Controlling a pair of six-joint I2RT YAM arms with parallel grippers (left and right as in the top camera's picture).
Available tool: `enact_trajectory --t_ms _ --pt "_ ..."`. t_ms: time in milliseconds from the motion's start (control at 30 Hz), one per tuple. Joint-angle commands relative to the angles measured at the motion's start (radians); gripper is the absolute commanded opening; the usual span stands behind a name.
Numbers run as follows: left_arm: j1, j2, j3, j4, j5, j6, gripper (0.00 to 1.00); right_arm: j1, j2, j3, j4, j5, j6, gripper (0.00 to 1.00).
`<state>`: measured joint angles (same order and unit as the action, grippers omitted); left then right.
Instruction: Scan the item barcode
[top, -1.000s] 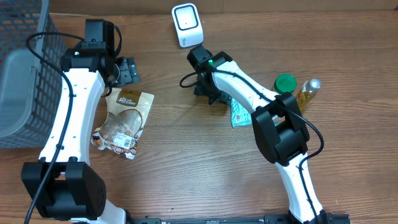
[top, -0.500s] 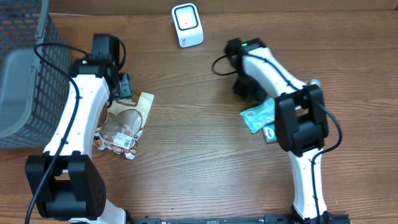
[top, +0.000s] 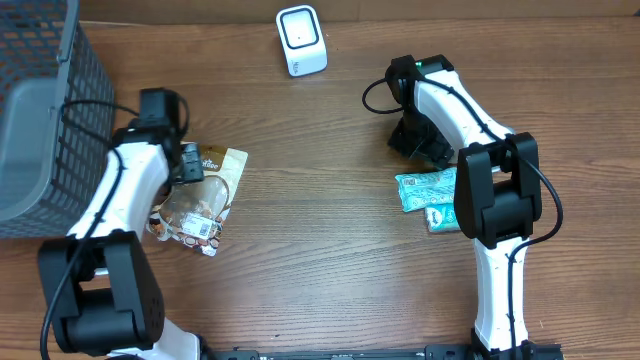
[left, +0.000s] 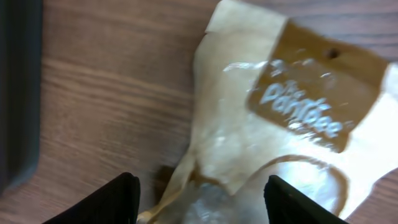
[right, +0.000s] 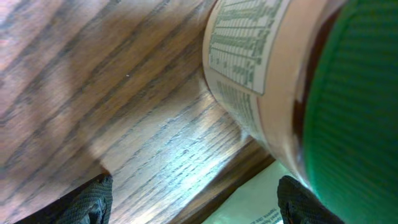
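Note:
A brown and clear snack pouch lies on the table at the left. My left gripper hangs open just over its top left edge. In the left wrist view the pouch fills the right part of the frame, and the gripper straddles its crumpled edge without closing on it. The white barcode scanner stands at the back centre. My right gripper is open at the right, above a teal packet. In the right wrist view that gripper holds nothing, and a green-lidded jar is close beside it.
A dark wire basket holding a grey bin stands at the far left. A second teal packet lies just in front of the first one, partly under the right arm. The pale edge of a packet shows below the jar.
The right arm swung away from the scanner to the right, the teal packet now lies on the table, and its jaws have widened. The left gripper dropped closer onto the pouch.

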<state>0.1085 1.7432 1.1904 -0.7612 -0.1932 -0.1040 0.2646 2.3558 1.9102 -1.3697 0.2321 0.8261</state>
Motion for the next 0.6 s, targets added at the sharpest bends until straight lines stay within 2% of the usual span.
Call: enact_trajectory --t_ms 0,233,400,567 --pt "0.05 0.003 -0.002 -0.024 0.072 0.037 0.68 0.03 0.076 -0.043 0.064 -0.058 0.002 0.85" --pt "0.087 0.003 -0.011 -0.053 0.218 0.038 0.66 0.068 0.076 -0.044 0.09 -0.058 0.002 0.88" --pt "0.082 0.003 -0.056 -0.056 0.219 0.037 0.65 0.094 0.076 -0.044 0.09 -0.058 0.002 0.88" --pt "0.082 0.003 -0.136 0.007 0.222 0.017 0.64 0.109 0.076 -0.044 0.093 -0.058 0.002 0.89"
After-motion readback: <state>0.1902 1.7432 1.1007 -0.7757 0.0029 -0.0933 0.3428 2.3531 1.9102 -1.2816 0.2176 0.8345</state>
